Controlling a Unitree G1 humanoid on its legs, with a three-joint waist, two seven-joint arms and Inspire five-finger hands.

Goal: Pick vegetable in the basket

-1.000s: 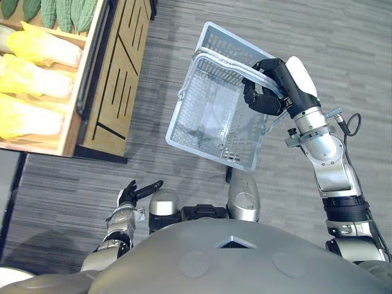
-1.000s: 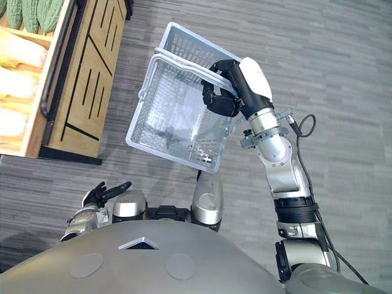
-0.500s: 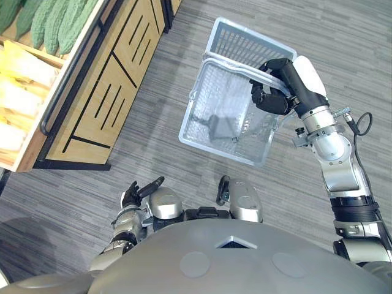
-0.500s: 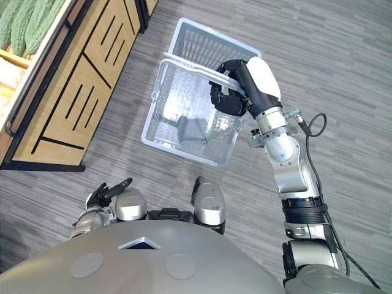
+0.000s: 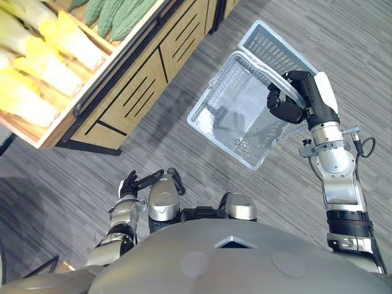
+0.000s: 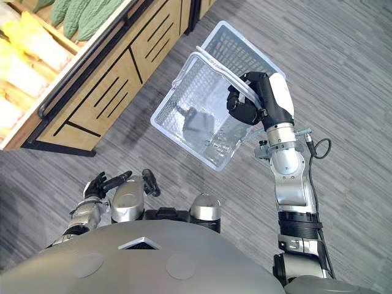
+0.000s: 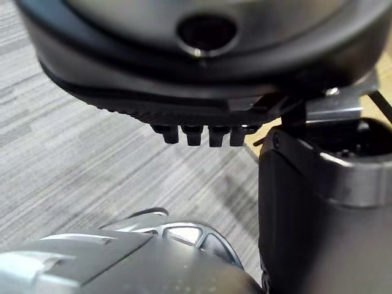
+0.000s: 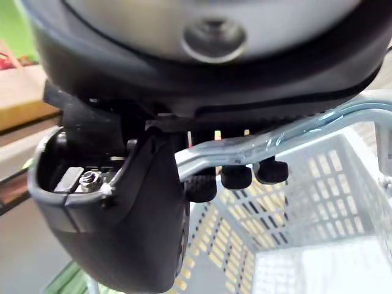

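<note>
The right robot hand [image 5: 286, 104] is raised out in front of the robot with its fingers curled round the pale handles [image 8: 294, 131] of a white mesh basket [image 5: 229, 119]. The right wrist view shows the fingertips [image 8: 236, 177] hooked under the bar and the thumb on the near side. The basket hangs from that grasp above the grey plank floor [image 5: 55, 177], tilted, with its open side turned towards the camera and one end higher than the other.

The vegetables lie well apart from the basket, on a wooden display stand [image 5: 153, 67] at the robot's left. Pale yellow cabbages [image 5: 64, 46] lie side by side on its top, and a cluster of bumpy green gourds [image 5: 119, 12] sits farther along, behind a low wooden divider. A dark rail runs along the stand's front edge above panelled doors.

The left robot hand [image 5: 130, 184] is low, close to the robot's body, well short of the stand. Its fingers are stretched out and relaxed, grasping nothing.
</note>
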